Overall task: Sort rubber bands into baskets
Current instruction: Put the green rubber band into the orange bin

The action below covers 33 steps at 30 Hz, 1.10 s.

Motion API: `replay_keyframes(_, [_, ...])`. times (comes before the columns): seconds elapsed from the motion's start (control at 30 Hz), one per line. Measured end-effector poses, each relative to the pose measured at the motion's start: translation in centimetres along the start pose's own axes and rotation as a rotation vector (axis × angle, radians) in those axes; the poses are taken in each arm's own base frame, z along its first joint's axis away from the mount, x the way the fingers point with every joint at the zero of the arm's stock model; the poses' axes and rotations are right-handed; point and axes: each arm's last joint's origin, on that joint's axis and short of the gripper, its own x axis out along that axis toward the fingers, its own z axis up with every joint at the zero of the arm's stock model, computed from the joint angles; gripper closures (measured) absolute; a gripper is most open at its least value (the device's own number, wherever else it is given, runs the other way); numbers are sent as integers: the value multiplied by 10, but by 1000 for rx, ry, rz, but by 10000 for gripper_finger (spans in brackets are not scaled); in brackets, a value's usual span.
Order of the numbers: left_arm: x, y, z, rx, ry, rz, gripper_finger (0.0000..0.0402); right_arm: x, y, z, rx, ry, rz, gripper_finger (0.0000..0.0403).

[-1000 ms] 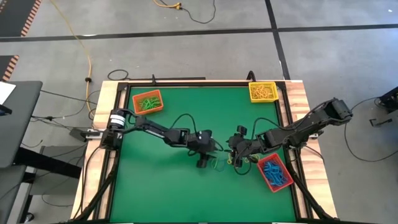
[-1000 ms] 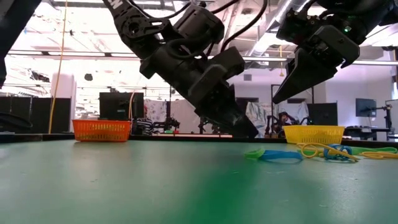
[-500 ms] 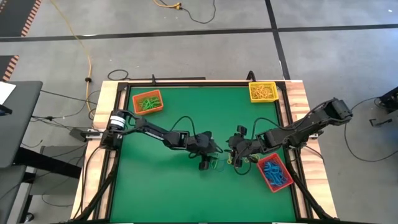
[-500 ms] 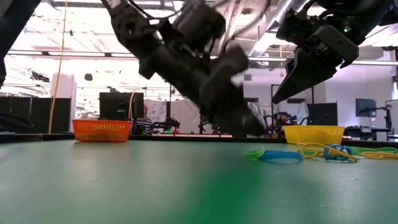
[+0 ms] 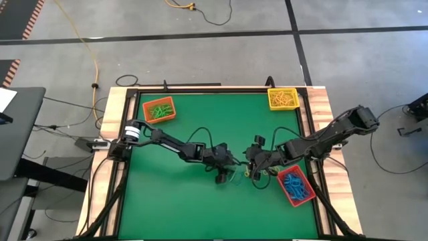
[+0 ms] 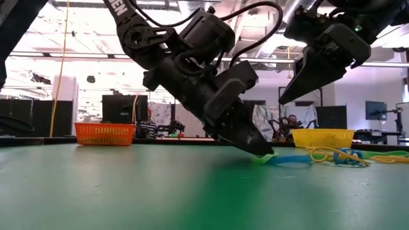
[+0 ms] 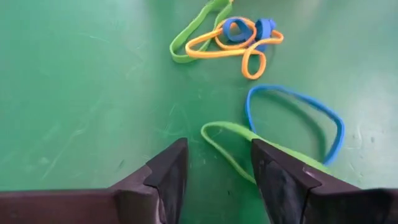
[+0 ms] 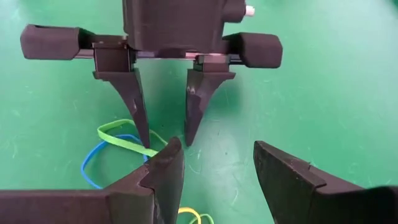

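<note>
High view, I count three baskets, orange (image 5: pixel 159 110), yellow (image 5: pixel 282 98), red (image 5: pixel 295 185), left gripper (image 7: pixel 214 163) spread over one green band (image 7: pixel 236 144), perhaps touching, right gripper (image 8: pixel 214 163) spread, empty.

Only readable text: white letters on the left arm (image 6: pixel 131 16) in the low view, cut off by the frame edge, ending in "EN". Nothing else legible on the baskets, table or in the room behind.
</note>
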Motion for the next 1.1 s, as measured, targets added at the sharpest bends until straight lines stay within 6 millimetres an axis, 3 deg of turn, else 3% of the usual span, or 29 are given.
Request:
replay_keyframes(0.2, [0,-3,-2,48,14,14,285,0,-1,0,-8,-5,-15,184])
replay_keyframes(0.47, [1,-4,-3,108,21,34,392,0,-1,2,-3,-16,-15,184])
replay_keyframes(0.7, [-3,-4,-1,149,37,35,401,0,-2,2,-18,-28,-48,184])
replay_keyframes(1.1, [-52,-5,31,250,68,153,401,0,-2,2,-25,-22,-47,184])
